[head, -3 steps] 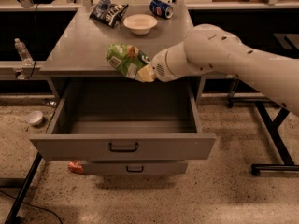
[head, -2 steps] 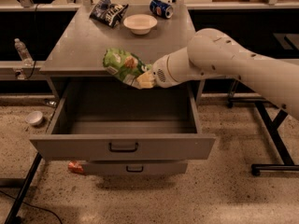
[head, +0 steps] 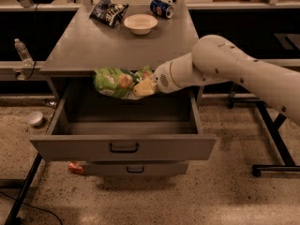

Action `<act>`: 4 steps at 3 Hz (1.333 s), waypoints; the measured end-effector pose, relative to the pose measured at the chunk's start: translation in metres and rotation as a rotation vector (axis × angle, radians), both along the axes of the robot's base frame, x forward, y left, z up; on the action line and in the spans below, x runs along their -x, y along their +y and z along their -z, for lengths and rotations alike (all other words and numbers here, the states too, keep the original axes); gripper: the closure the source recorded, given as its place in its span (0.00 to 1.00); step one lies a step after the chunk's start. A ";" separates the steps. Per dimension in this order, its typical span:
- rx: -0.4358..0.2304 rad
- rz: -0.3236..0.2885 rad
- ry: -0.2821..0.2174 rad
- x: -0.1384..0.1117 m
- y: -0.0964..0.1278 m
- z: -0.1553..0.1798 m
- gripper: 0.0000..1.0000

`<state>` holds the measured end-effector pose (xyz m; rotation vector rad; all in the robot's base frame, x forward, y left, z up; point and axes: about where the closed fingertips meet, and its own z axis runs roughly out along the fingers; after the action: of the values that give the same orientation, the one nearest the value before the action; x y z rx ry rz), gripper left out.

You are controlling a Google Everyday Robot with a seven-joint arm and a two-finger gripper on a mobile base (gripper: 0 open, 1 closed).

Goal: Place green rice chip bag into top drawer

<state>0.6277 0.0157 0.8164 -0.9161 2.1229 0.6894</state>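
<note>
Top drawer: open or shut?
Open: the top drawer is pulled out, its inside visible. The gripper is releasing the green rice chip bag above its back part.

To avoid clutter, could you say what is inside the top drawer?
The top drawer shows bare floor; the gripper is releasing the green rice chip bag over its back, hiding the rear there.

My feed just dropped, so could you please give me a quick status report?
Pincer opening on green rice chip bag, at front edge of table. Bag hangs over the open top drawer, being released. Nothing seen in the way.
</note>
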 end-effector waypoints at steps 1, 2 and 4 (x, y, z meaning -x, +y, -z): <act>-0.008 0.006 0.001 0.000 -0.003 0.001 0.00; 0.005 0.032 -0.006 -0.001 -0.012 -0.002 0.00; 0.049 0.242 -0.131 -0.008 -0.089 -0.051 0.00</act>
<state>0.6360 -0.0730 0.8676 -0.6940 2.0961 0.4446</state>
